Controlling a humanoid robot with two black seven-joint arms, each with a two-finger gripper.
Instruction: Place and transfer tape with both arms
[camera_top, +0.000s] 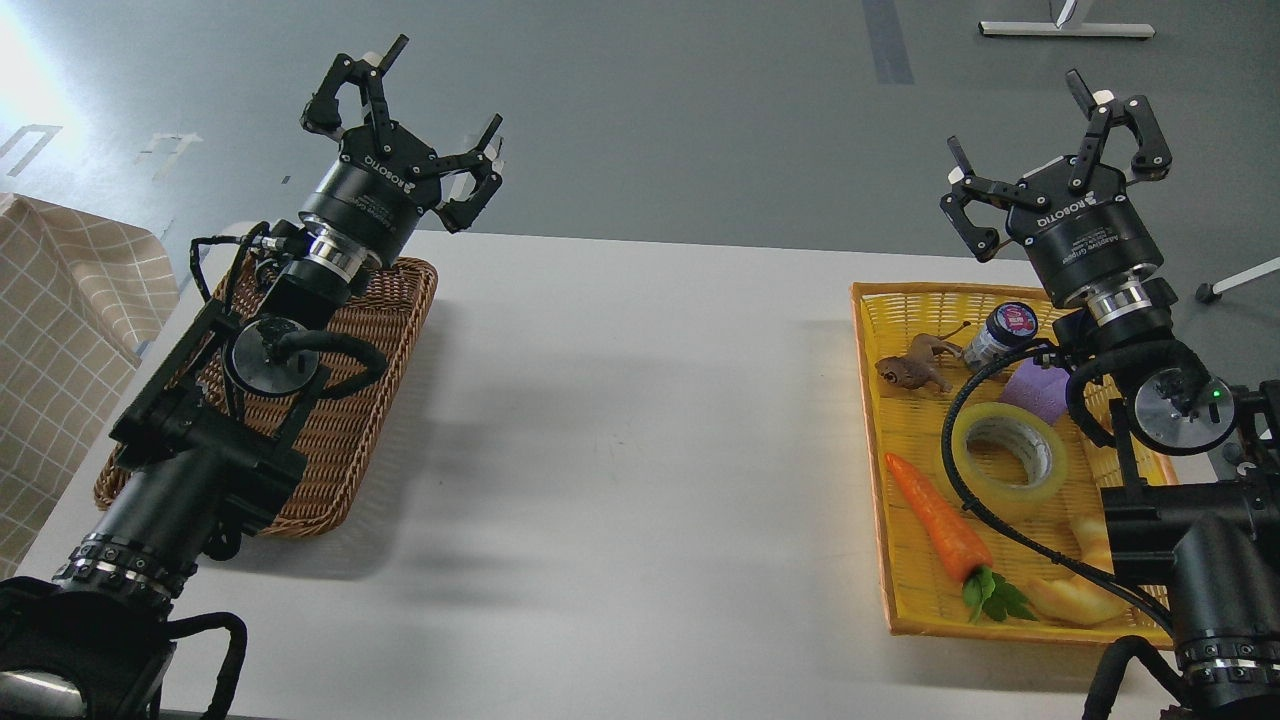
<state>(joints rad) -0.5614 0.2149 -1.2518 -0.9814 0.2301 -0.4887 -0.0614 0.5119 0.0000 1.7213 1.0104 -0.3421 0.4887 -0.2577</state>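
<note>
Both arms raised over the table (620, 420), nothing in hand. My left gripper (420, 105) has its fingers spread wide, empty, raised high above the brown wicker basket (385, 360) at the far-left corner. My right gripper (1055, 135) is likewise wide open and empty, up high by the yellow basket (905, 560) at the right edge.

The tape (1008, 447) lies flat, core up, in the middle of the yellow basket, a black cable from my right arm crossing in front of it. Purple block (1040, 390) sits just beside it on the far side, carrot (940, 530) near it on the left. Small jar (1000, 335) and a brown animal figure (915, 370) at the basket's far end.
</note>
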